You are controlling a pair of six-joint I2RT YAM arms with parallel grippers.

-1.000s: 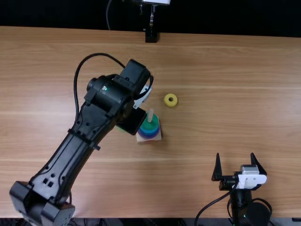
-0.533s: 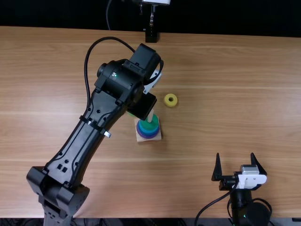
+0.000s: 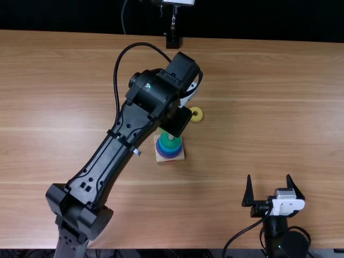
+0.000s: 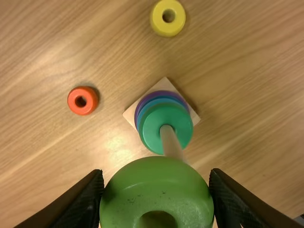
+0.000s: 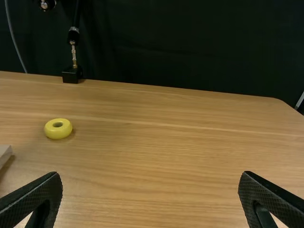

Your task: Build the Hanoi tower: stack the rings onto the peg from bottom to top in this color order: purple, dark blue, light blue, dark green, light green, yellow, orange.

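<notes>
In the top view my left gripper (image 3: 177,122) is over the table just beyond the stack, fingertips hidden beneath it. The left wrist view shows my left gripper (image 4: 156,190) shut on the light green ring (image 4: 156,197), near the wooden peg (image 4: 170,141) and hiding the peg's end. On the square base (image 4: 133,114), purple, blue and dark green (image 4: 154,124) rings lie around the peg, dark green uppermost. A yellow ring (image 4: 168,17) and an orange ring (image 4: 82,100) lie loose. My right gripper (image 3: 269,178) stands open near the table's front edge; its right wrist view has the gripper (image 5: 151,187) empty.
A black stand (image 3: 173,41) rises at the table's far edge, with a dark curtain (image 5: 190,42) behind. The left forearm (image 3: 99,166) stretches diagonally over the table's left half.
In the top view my left arm has moved rightward, its gripper end now partly over the yellow ring's left side. The right arm and the stack have stayed put.
</notes>
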